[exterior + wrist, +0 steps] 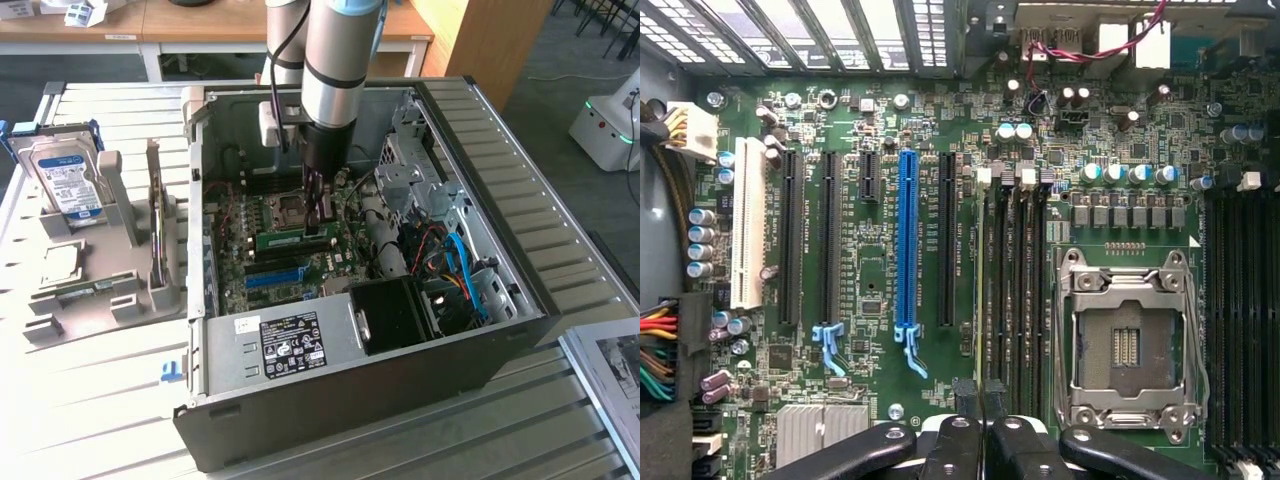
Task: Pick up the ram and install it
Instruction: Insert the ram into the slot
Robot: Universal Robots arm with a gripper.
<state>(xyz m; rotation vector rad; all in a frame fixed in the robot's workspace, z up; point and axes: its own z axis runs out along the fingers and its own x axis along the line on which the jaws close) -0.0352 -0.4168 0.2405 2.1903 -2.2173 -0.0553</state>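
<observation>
The ram point(290, 238) is a thin green stick standing on edge along a memory slot of the motherboard, inside the open computer case point(520, 300). In the wrist view the ram point(982, 280) shows edge-on as a pale line in the slot nearest the long black expansion slots. My gripper point(320, 222) reaches down into the case at the stick's end toward the exterior view's right. Its two black fingers meet over that end, gripper point(980, 392) shut on the ram's thin edge.
The CPU socket point(1130, 340) lies beside the memory slots, and a long blue slot point(906, 240) on the other side. Cables point(455, 265) and drive cages crowd the case at the exterior view's right. Outside, a grey holder point(100, 290) carries a hard drive point(65, 180).
</observation>
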